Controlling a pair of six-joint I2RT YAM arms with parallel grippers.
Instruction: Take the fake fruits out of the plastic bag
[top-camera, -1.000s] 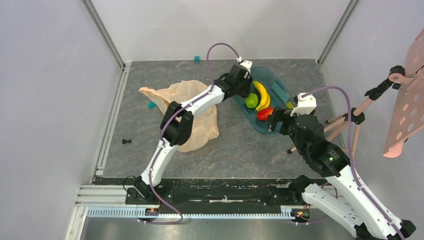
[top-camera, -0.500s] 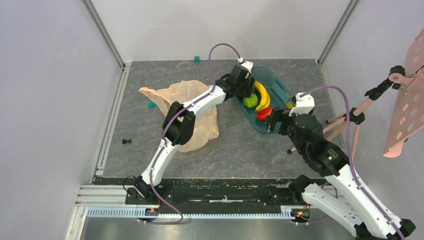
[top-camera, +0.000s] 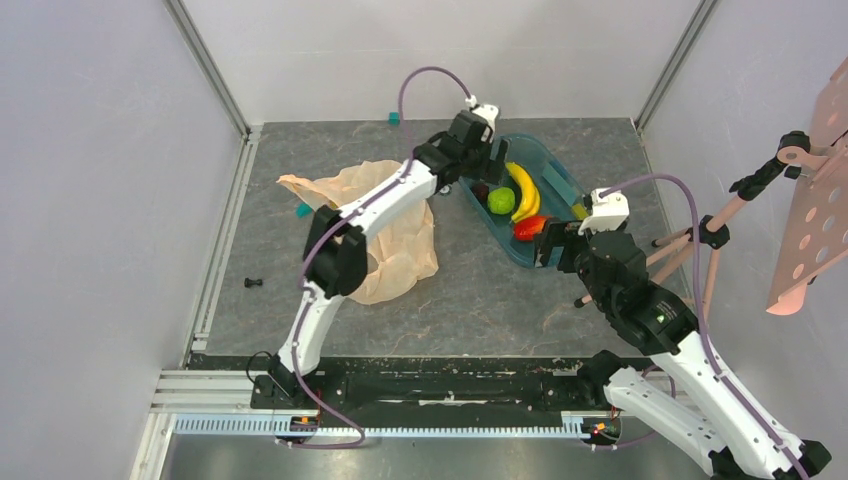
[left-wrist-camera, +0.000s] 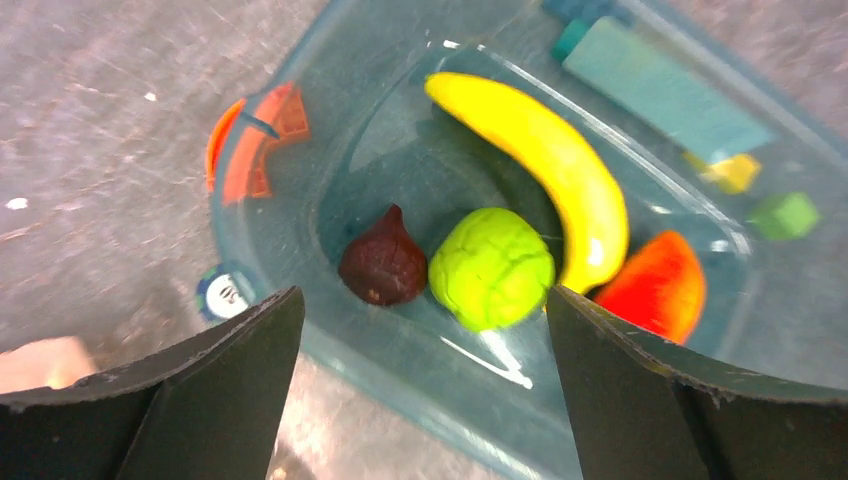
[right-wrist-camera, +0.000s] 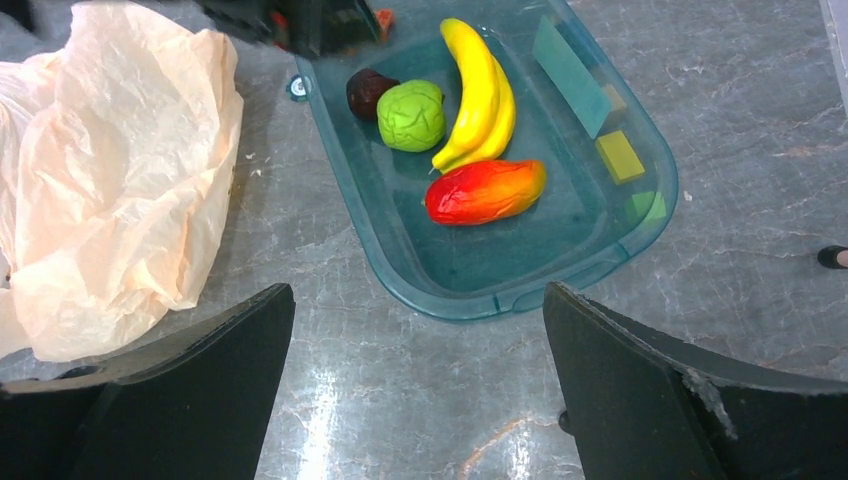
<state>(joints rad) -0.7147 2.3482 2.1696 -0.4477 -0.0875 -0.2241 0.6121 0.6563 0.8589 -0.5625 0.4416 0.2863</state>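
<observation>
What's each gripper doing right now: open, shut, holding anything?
Left gripper: open, holding nothing, above the tub.
Right gripper: open, holding nothing.

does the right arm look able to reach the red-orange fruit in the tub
Likely yes: the right gripper is open just short of the teal tub, and the red-orange fruit lies uncovered at its near end. The left gripper hovers over the far end, out of the way.

Grey marbled tabletop (top-camera: 480, 300) (pale walls (top-camera: 90, 200) around)
</observation>
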